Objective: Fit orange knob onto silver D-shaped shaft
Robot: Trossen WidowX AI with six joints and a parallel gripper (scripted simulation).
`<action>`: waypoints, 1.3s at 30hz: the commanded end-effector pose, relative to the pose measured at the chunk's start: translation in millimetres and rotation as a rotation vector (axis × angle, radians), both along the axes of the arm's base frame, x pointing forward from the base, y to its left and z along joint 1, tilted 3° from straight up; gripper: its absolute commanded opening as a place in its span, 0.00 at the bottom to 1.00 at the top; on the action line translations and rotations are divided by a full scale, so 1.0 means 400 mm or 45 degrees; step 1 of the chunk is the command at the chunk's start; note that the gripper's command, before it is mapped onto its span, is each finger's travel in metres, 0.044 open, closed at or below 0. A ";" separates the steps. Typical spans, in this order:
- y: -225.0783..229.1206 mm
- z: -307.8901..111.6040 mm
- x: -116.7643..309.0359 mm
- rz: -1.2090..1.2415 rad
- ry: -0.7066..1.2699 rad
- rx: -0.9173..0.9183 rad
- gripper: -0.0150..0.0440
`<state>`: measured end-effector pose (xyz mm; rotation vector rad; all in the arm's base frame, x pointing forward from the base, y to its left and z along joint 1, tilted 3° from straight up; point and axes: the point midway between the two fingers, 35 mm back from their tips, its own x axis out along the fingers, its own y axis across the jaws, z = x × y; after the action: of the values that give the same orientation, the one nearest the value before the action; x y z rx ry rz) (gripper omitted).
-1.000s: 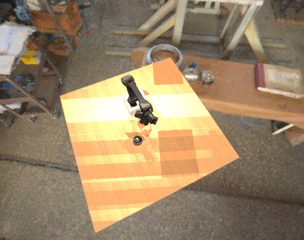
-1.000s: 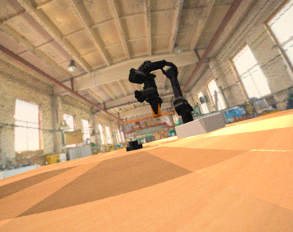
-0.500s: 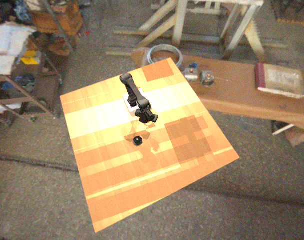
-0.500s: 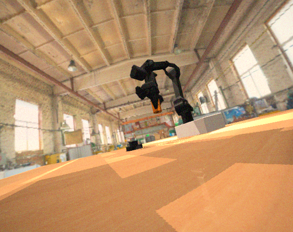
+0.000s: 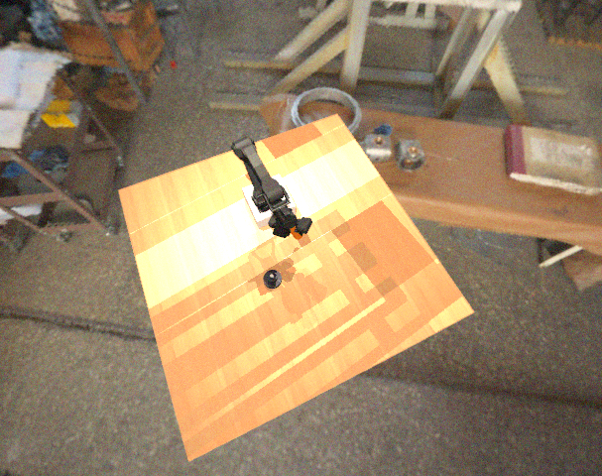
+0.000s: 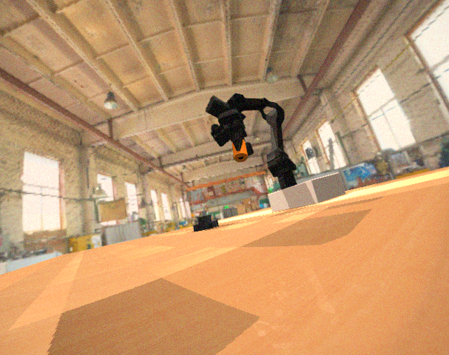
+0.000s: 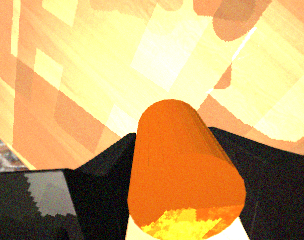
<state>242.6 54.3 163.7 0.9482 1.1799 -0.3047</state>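
The orange knob (image 5: 297, 234) (image 6: 239, 149) (image 7: 184, 172) is held high above the table. My gripper (image 5: 294, 230) (image 6: 240, 144) (image 7: 171, 137) is shut on its sides. In the exterior view the knob hangs tilted a little, and a dark hole shows in its underside; the hole's flat side cannot be made out. The round dark pedestal (image 5: 276, 284) (image 6: 206, 225) stands on the table, away from the knob, down and left of it in the top view. A small pale tip, the shaft (image 5: 273, 275), shows at its centre; its flat side is too small to tell. The pedestal is not visible in the wrist view.
The arm's pale base block (image 5: 262, 217) (image 6: 293, 197) stands on the wooden table (image 5: 213, 379) (image 6: 331, 282) behind the gripper. Patchy shadows and bright strips cross the table top. A workbench with a book and metal parts lies in the background beyond the table edge.
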 end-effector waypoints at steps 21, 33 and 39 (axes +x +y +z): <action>0.058 0.099 -0.003 0.039 -0.413 0.347 0.25; 0.058 0.099 -0.003 0.039 -0.413 0.347 0.25; 0.058 0.099 -0.003 0.039 -0.413 0.347 0.25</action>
<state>240.5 77.7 201.5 1.1723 0.9557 0.0341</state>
